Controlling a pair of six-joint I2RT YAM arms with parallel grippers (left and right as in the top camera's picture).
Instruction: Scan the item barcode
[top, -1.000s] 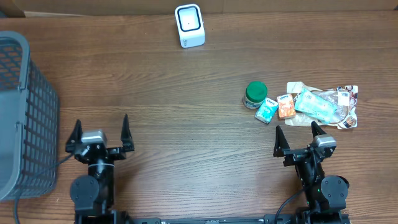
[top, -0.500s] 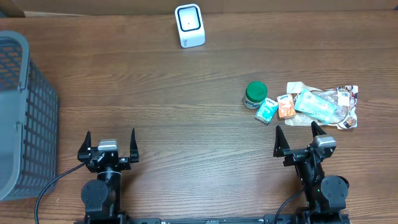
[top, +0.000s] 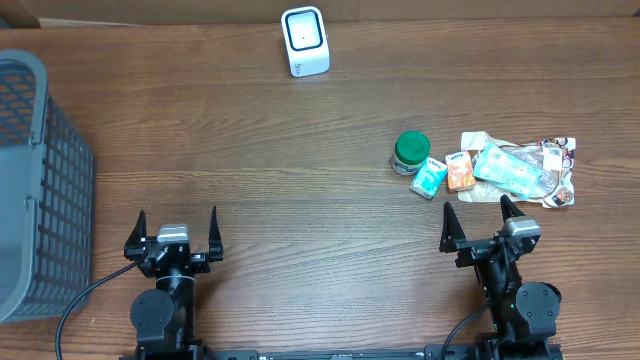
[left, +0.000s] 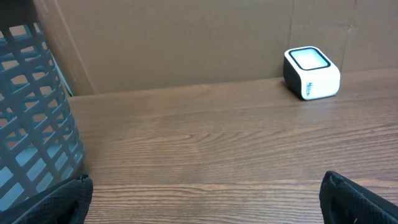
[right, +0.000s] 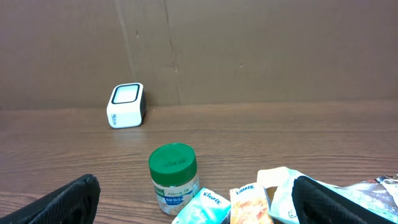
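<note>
Left fingers (top: 214, 228) shifted right, spread wide, empty | right fingers (top: 449, 228) unmoved, wide, empty | scanner (top: 305, 40) untouched

A small white boxy scanner with a dark-rimmed pale window (top: 305, 40) stands upright at the far side. Well apart to its right, a green-lidded jar (top: 411, 153) stands upright. Huddled beside it lie a teal tissue pack (top: 430, 177), an orange packet (top: 460, 171) and crinkly plastic-wrapped packets (top: 520, 170).
</note>
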